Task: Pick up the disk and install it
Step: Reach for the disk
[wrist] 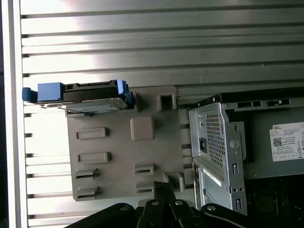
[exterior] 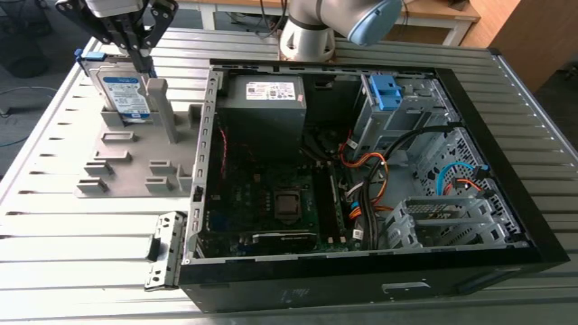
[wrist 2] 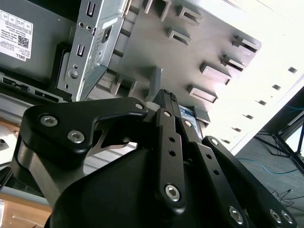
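The disk [exterior: 122, 91] stands upright on its edge in a slot at the far end of a grey holder plate [exterior: 126, 166], its white-and-blue label facing out and a blue frame around it. In the first wrist view the disk [wrist: 90, 97] is seen edge-on at one end of the holder plate [wrist: 123, 156]. My gripper [exterior: 145, 68] hangs above the plate beside the disk's edge, fingers together and holding nothing. In both wrist views the fingertips [wrist: 161, 186] [wrist 2: 164, 95] are closed over the plate, and in the second a bit of the disk's label [wrist 2: 187, 114] peeks out behind them.
An open black computer case [exterior: 505, 223] lies at the exterior view's right, with a grey power supply box [exterior: 264, 101], a motherboard and cables inside. A blue bracket [exterior: 384, 91] sits in its metal drive cage. All of it rests on a slatted metal table [exterior: 81, 230].
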Controlling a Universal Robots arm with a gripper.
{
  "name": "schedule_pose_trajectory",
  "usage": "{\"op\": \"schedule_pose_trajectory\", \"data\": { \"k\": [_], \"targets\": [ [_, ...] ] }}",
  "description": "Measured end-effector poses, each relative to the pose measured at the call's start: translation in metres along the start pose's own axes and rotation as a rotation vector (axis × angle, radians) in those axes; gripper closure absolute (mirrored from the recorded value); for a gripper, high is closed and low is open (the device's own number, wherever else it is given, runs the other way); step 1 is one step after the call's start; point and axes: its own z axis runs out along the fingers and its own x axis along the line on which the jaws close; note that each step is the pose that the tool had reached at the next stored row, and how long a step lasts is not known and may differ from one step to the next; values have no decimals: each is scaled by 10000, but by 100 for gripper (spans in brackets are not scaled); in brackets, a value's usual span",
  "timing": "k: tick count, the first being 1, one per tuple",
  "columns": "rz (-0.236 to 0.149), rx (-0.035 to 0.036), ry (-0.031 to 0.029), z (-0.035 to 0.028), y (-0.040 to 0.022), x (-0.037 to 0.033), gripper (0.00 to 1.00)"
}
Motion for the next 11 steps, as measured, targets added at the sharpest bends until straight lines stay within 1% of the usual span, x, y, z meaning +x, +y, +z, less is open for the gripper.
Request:
{"op": "schedule_pose_trajectory", "data": {
  "k": [11],
  "targets": [
    [0, 0, 0, 4, -5, 56, 89]
  ]
}}
